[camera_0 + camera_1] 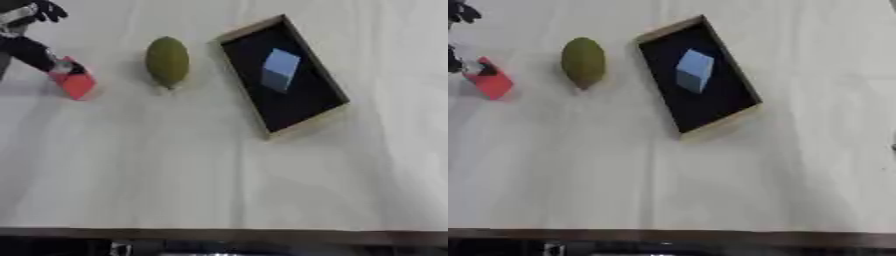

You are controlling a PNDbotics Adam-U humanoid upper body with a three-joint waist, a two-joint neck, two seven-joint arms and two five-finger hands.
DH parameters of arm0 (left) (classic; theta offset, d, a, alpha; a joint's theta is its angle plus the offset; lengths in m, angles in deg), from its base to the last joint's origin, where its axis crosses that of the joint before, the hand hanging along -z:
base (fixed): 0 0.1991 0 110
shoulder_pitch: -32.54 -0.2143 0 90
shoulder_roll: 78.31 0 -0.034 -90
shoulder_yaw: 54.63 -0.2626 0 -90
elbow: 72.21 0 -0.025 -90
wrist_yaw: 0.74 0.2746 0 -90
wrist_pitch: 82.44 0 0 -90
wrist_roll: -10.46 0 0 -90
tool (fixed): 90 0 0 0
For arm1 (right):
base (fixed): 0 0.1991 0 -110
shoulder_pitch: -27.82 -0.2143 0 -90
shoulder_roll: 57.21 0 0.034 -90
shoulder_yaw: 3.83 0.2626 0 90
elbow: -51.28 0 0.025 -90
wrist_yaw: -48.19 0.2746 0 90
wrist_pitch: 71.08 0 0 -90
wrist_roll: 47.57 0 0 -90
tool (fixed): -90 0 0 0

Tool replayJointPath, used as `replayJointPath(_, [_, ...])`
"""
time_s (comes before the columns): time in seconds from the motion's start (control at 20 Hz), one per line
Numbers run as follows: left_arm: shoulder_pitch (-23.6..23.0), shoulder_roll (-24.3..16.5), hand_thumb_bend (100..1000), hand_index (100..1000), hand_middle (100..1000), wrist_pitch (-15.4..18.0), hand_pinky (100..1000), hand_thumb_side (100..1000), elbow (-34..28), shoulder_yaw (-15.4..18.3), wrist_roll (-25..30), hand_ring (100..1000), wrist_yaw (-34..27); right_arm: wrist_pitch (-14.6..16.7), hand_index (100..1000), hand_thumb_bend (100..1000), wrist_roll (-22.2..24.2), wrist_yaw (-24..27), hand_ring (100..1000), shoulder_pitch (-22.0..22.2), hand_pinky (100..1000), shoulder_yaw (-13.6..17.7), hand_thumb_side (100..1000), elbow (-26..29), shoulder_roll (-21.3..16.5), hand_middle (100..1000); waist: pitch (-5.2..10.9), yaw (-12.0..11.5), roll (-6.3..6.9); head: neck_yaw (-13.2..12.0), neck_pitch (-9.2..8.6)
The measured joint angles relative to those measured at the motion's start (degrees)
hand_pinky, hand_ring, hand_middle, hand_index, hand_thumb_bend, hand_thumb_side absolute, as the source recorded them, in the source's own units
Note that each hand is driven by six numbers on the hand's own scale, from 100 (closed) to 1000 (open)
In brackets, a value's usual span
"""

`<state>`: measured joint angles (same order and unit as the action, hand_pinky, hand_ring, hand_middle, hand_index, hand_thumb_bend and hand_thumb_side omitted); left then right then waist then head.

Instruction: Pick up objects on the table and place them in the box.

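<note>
Two head-mounted stereo eyes, looking steeply down onto a pale cloth-covered table (219, 175), near edge at frame bottom. Mid distance, whole work area in frame. Nearly identical pictures, right eye view shifted so contents sit further left. Shared by both: shallow wooden-rimmed box with black floor (336, 88), light blue cube (694, 70) inside it, olive-green oval fruit (583, 62), red block (77, 84). Black left hand (61, 65) fuller in left eye view, cut off at the frame edge in right eye view.
</note>
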<state>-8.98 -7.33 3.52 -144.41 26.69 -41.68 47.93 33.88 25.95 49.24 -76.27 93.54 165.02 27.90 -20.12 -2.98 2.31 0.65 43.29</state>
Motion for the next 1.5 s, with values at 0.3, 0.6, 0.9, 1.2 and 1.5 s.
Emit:
replayJointPath(0.3, [0.61,0.76,667,929,829,0.17,940,462,2.52,0.03,3.15,904,-0.23,-0.12,877,100,0.11,0.00,819,0.00,871,0.00,635,0.00,0.02,609,-0.11,0.13,0.04,-0.09,0.00])
replayJointPath(0.6, [1.17,2.13,698,897,796,-1.50,926,482,3.99,-0.03,2.84,885,1.11,-0.18,878,100,0.17,0.00,820,-0.01,872,-0.01,635,0.00,0.04,608,-0.23,0.31,0.07,-0.26,0.00])
replayJointPath(0.9, [1.75,3.59,695,854,747,-5.98,907,504,5.67,-0.68,1.06,854,6.92,-0.41,878,100,0.40,0.00,821,-0.01,873,-0.02,636,0.00,0.20,607,-0.44,0.53,0.14,-0.49,-0.01])
replayJointPath(1.2, [2.57,5.11,656,787,658,-8.77,878,547,7.55,-1.00,-0.14,808,9.18,-0.60,879,100,0.60,0.00,822,-0.03,874,-0.02,637,0.00,0.56,606,-0.68,0.62,0.25,-0.86,-0.01])
replayJointPath(1.5, [2.88,5.95,602,730,592,-9.67,856,530,8.59,-1.05,0.01,766,8.92,-0.69,879,100,0.59,0.01,822,-0.02,874,-0.02,637,0.00,0.62,605,-0.75,0.80,0.25,-0.98,-0.01])
